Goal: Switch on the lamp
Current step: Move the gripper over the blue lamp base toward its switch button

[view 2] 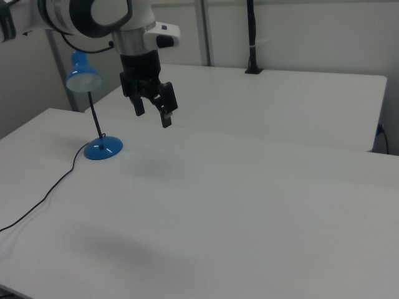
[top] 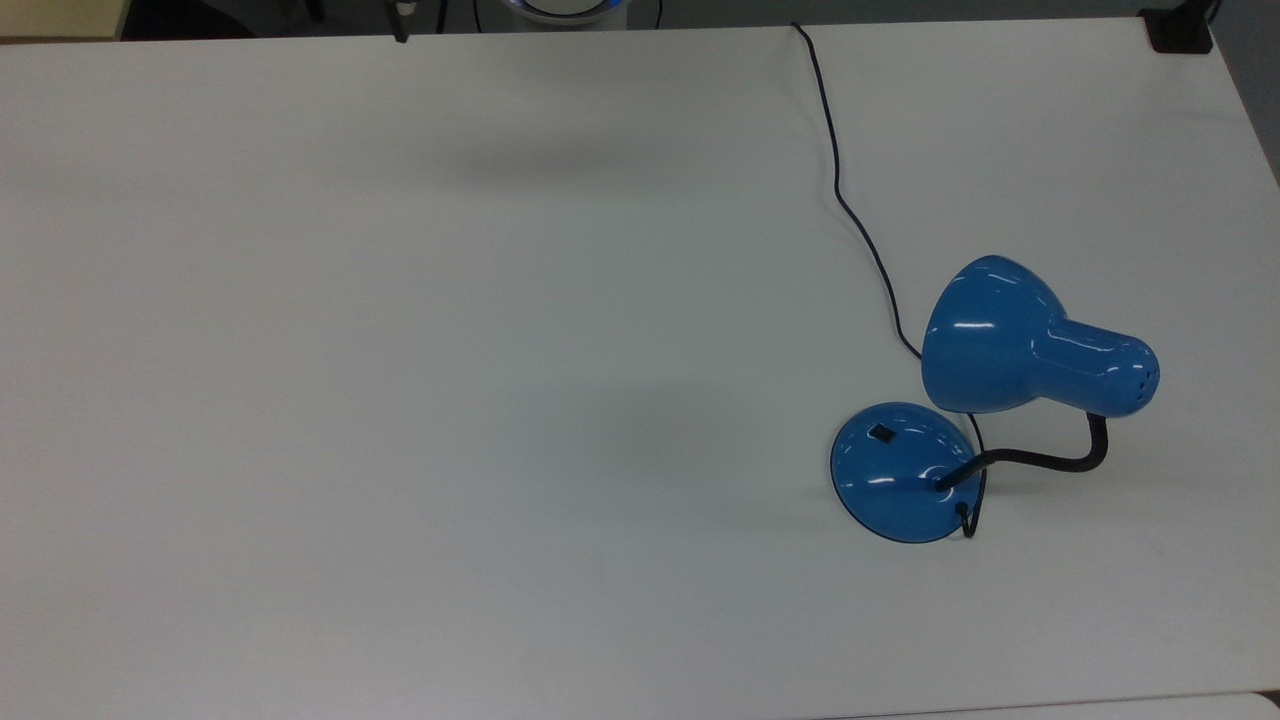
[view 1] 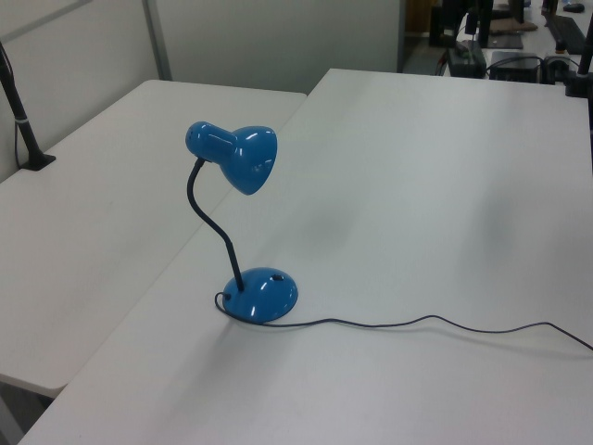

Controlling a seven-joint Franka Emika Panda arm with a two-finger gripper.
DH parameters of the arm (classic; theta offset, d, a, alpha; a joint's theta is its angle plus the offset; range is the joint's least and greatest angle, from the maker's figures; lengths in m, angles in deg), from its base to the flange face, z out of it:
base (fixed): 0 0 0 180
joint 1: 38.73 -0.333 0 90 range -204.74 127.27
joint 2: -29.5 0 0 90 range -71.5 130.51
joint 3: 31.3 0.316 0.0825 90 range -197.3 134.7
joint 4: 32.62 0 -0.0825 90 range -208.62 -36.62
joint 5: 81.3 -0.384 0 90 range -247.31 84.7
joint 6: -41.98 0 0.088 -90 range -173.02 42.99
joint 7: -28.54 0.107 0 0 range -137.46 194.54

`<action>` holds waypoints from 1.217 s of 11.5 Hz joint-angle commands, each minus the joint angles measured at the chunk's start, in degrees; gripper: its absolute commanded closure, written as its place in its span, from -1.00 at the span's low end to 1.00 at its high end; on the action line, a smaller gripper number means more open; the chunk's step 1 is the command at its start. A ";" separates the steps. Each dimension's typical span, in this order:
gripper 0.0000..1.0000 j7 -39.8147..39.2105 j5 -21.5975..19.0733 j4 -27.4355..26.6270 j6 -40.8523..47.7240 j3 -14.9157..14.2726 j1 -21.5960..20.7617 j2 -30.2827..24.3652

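White tabletop (top: 400, 350) under office light, glossy blue desk lamp (top: 905, 470) with bell shade standing on it, thin black cord (top: 835, 170) trailing from lamp's base, black two-finger gripper (view 2: 152, 111) hanging above tabletop, well apart from lamp, fingers spread, grasping nothing

Cord (top: 850, 215) runs off table's far edge; lamp (view 2: 93, 112) switch too small in right view.

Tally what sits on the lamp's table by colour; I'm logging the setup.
Blue: 1, the lamp
Black: 1, its cord
White: 0 besides the table itself
Total: 2
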 commanded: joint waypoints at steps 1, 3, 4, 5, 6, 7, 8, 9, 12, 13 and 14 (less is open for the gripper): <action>-1.00 -4.00 -2.55 0.25 1.06 -0.29 -1.58 0.70; -1.00 -6.54 -2.81 0.34 0.80 -0.38 -1.49 1.06; -1.00 -9.52 -2.64 0.17 0.36 -0.21 -2.36 1.15; -0.85 -11.46 -2.72 0.08 -0.86 0.23 -3.06 2.02; -0.50 -11.65 -4.47 0.34 -1.83 0.84 -2.98 2.64; 0.02 -12.79 -6.92 0.34 -2.97 0.94 -3.33 2.56; 0.43 -14.97 -7.73 0.17 -3.76 0.85 -5.42 2.64; 0.68 -16.30 -7.56 0.08 -4.38 0.42 -7.62 2.73; 1.00 -21.21 -7.21 0.16 -5.18 -0.64 -13.51 5.10; 1.00 -25.59 -7.21 0.25 -5.79 -2.30 -17.01 5.71; 1.00 -28.85 -7.38 0.25 -8.75 -3.71 -19.74 6.07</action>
